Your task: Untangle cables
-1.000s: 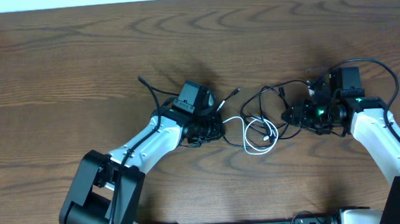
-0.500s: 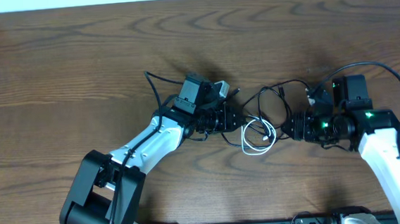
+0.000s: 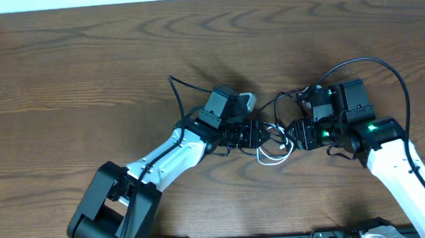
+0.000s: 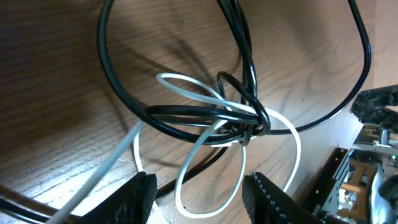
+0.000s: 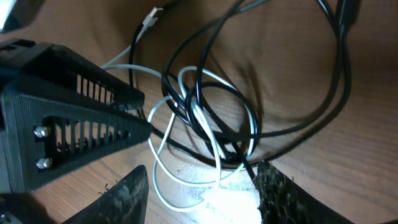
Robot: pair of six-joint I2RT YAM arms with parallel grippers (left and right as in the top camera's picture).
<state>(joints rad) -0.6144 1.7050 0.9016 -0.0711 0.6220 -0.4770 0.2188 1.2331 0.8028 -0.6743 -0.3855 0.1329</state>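
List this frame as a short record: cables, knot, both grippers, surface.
cables: black cables and white cable, tangled together
knot: black strands cinched over the white loops
left gripper: open, close over the tangle
right gripper: open, facing the tangle from the opposite side
surface: wooden table

Staring down at a messy tangle on the wood surface (image 4: pixel 50 68). Black cables (image 4: pixel 186 112) looping wide, cinched with the white cable (image 4: pixel 98 174) into one tight knot (image 4: pixel 245 124) near the middle. Left gripper (image 4: pixel 200 190) spread apart along the bottom edge, white loop lying between, nothing pinched.
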